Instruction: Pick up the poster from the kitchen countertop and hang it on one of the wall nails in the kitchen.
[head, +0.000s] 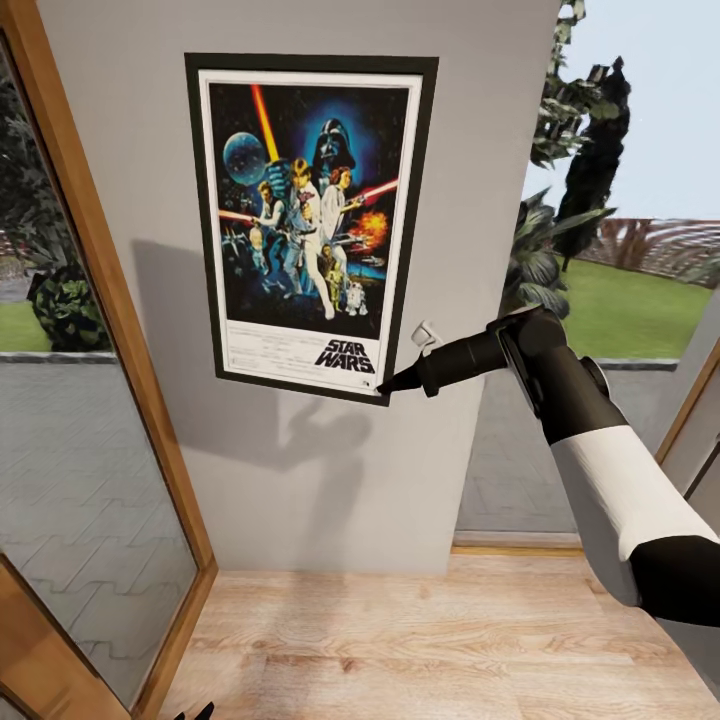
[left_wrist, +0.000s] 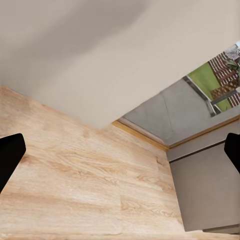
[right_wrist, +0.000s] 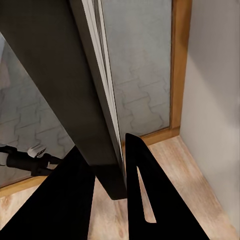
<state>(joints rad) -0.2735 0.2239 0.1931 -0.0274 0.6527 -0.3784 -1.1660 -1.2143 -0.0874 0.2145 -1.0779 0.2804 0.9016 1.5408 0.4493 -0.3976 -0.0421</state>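
Poster (head: 310, 222) first: a flat rectangle in a thin black frame with a white inner border, dark blue artwork of figures and red lightsabers, and a white title strip along its lower edge, held out in front of the matte grey wall (head: 480, 130). It rises up and away from the right gripper (head: 384, 386), whose black fingers pinch the frame's lower corner. From the right wrist camera the poster (right_wrist: 75, 85) shows edge-on — a smooth dark slab with a pale sliver of border — wedged between the two tapered black fingers (right_wrist: 147, 200). Below that gripper lies a pale wood-grain floor (head: 420, 640), and beyond it a glass door in a tan wooden frame (head: 95, 250) looks onto grey paving. The left gripper (left_wrist: 120, 152) hangs spread wide over the wooden planks — nothing between its blunt black fingertips (left_wrist: 9, 155).
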